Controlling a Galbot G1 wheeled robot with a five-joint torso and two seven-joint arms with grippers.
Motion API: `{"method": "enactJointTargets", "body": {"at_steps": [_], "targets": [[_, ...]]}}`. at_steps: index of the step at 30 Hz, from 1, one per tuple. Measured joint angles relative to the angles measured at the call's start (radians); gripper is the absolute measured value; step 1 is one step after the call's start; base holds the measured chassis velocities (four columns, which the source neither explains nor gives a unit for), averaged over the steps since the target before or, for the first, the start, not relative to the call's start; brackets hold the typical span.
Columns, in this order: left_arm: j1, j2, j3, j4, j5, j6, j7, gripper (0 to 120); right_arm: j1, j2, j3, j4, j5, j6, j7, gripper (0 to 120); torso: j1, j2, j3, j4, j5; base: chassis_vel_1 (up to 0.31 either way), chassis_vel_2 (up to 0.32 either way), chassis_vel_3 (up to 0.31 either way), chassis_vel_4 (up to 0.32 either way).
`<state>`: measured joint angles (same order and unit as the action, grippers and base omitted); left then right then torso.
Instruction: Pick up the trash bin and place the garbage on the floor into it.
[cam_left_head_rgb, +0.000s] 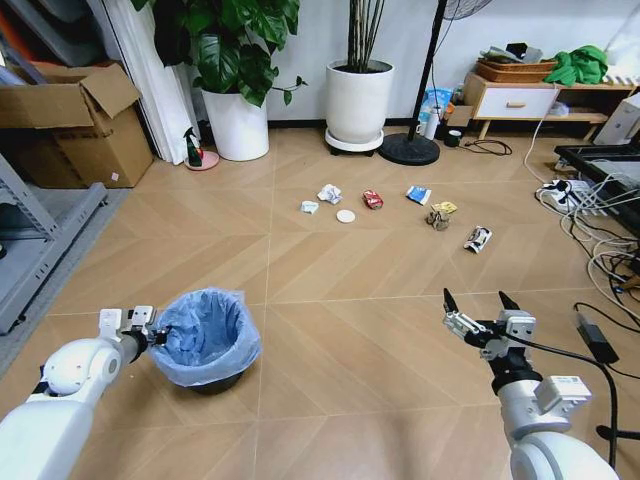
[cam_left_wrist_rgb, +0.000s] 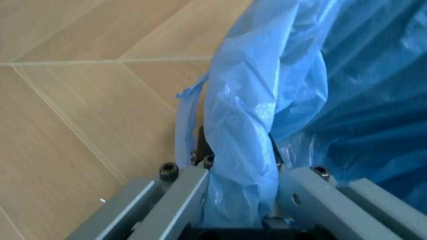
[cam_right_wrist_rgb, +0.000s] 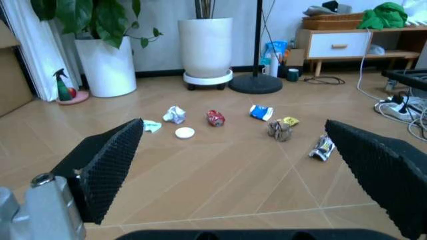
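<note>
The trash bin (cam_left_head_rgb: 207, 340), black with a crinkly light blue bag, stands on the floor (cam_left_head_rgb: 350, 330) at my near left. My left gripper (cam_left_head_rgb: 155, 335) is shut on its near-left rim; in the left wrist view the fingers (cam_left_wrist_rgb: 193, 185) clamp the blue bag (cam_left_wrist_rgb: 247, 125). My right gripper (cam_left_head_rgb: 480, 300) hangs open above bare floor at the near right. The garbage lies farther ahead: crumpled paper (cam_left_head_rgb: 329, 193), white disc (cam_left_head_rgb: 346, 216), red can (cam_left_head_rgb: 373, 199), blue-white packet (cam_left_head_rgb: 418, 194), yellow wrapper (cam_left_head_rgb: 445, 207), brown wad (cam_left_head_rgb: 438, 220) and a carton (cam_left_head_rgb: 478, 238). The right wrist view shows the can (cam_right_wrist_rgb: 215, 118) and carton (cam_right_wrist_rgb: 323, 148) between the open fingers.
Two white plant pots (cam_left_head_rgb: 238, 124) (cam_left_head_rgb: 359, 103) and a fan base (cam_left_head_rgb: 408, 149) stand behind the litter. Cardboard boxes (cam_left_head_rgb: 75, 130) and a metal rack (cam_left_head_rgb: 40, 250) line the left. Cables and a power strip (cam_left_head_rgb: 590, 200) crowd the right side.
</note>
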<state>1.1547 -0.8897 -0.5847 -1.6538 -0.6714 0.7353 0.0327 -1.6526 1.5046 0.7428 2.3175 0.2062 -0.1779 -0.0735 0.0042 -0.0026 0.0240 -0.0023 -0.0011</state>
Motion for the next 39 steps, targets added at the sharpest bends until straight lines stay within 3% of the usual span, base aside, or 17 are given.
{"method": "enactJointTargets", "body": {"at_steps": [10, 14, 22, 39], "targets": [[0.097, 0.004, -0.070, -0.184, -0.098, 0.000, -0.084, 0, 0.015, -0.021, 0.001, 0.007, 0.034, -0.024, 0.016, 100, 0.000, 0.000, 0.000, 0.0000, 0.0004, 0.000, 0.000, 0.000, 0.000], [0.135, -0.053, -0.129, -0.281, -0.123, 0.000, -0.166, 0, 0.021, -0.037, 0.000, 0.012, 0.053, -0.042, 0.032, 100, 0.000, 0.000, 0.000, -0.0001, 0.0004, 0.000, 0.000, 0.000, 0.000], [0.234, -0.134, -0.216, -0.389, -0.134, 0.000, -0.213, 0, 0.024, -0.053, -0.001, 0.007, 0.037, -0.056, 0.022, 100, 0.000, 0.000, 0.000, 0.0002, 0.0004, 0.000, 0.000, 0.000, 0.000], [0.259, -0.157, -0.196, -0.448, -0.109, 0.000, -0.215, 0, 0.007, -0.037, 0.006, 0.015, 0.005, -0.067, 0.010, 100, 0.000, 0.000, 0.000, 0.0000, 0.0003, 0.000, 0.000, 0.000, 0.000]]}}
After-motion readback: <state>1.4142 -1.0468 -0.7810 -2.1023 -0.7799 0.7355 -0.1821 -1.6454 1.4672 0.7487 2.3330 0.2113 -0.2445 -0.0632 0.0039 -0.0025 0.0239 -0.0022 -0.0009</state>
